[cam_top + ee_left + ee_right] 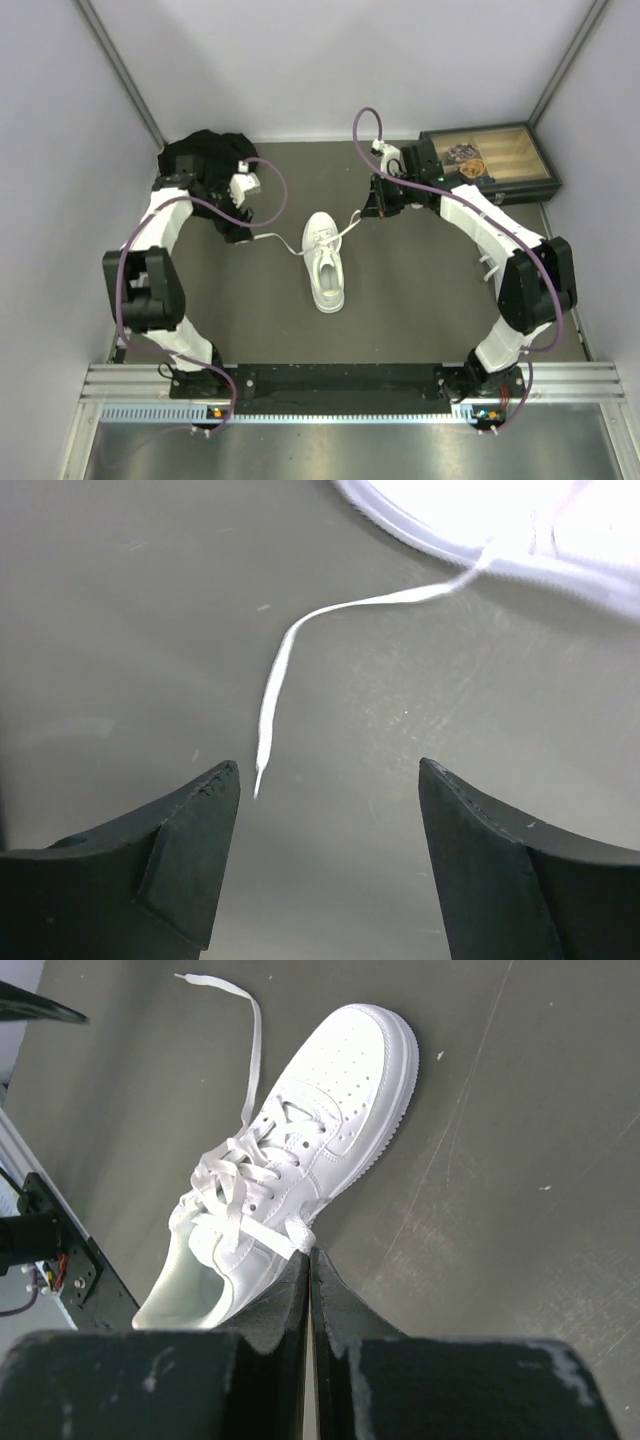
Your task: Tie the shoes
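shoe (327, 262) sits mid table (420, 300), toe away from the bases. i'd guess it's light, with thin floppy laces, so grab near the tips. left end effector (330, 780) is spread, left lace (275, 680) loose between its fingers. right end effector (310, 1260) is pressed together, pinching the right lace (262, 1235). no readable branding.

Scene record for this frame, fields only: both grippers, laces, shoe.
left gripper: jaws open, holding nothing
right gripper: jaws shut on right lace
left lace: slack on table, tip between the open jaws
shoe: white sneaker, upright, mid-table, no bow visible
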Robot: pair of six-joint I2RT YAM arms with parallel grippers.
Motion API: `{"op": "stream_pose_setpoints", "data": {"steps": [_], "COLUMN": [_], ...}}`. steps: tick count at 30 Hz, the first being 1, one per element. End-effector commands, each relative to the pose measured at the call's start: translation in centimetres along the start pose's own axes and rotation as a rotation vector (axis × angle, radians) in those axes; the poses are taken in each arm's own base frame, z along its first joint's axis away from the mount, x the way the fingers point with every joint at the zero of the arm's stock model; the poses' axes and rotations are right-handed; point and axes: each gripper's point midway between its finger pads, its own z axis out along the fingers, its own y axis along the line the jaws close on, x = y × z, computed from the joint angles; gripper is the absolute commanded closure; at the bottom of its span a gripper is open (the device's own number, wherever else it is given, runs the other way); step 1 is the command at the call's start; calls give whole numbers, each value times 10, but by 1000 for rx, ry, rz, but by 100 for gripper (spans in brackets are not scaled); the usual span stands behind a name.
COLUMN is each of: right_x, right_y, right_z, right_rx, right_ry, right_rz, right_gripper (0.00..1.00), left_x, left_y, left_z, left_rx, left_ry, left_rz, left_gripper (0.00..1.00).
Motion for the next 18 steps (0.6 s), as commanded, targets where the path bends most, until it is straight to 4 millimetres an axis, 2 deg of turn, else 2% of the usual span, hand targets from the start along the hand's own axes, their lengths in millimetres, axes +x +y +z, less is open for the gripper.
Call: {"op": "stream_pose_setpoints", "data": {"steps": [1, 3, 4, 6, 10, 12, 15, 18], "right_x": [-20, -18, -19, -19, -20, -20, -20, -19], "right_y": [15, 14, 14, 15, 16, 17, 16, 12], "right_z": [-12, -10, -9, -10, -12, -14, -15, -15], "right_rx": [-45, -51, -53, -56, -52, -53, -44, -25], "right_ry": [-72, -61, -59, -61, -65, -67, -70, -68], "right_rz": [-29, -22, -20, -20, -17, -20, -25, -23], "right_gripper": [100, 100, 100, 100, 100, 100, 100, 100], "left_x": [-13, -19, -12, -13, -11, -10, 2, 9], "left_y": [-20, -18, -12, -17, -15, -18, -21, -20], "left_z": [21, 33, 42, 65, 103, 115, 132, 141], "left_rx": [205, 233, 245, 286, 342, 358, 398, 414], "left_ry": [-69, -92, -75, -20, 6, 12, 48, 67], "left_rz": [363, 506, 516, 619, 680, 735, 775, 795], "left_gripper": [22, 20, 20, 22, 28, 31, 33, 36]}}
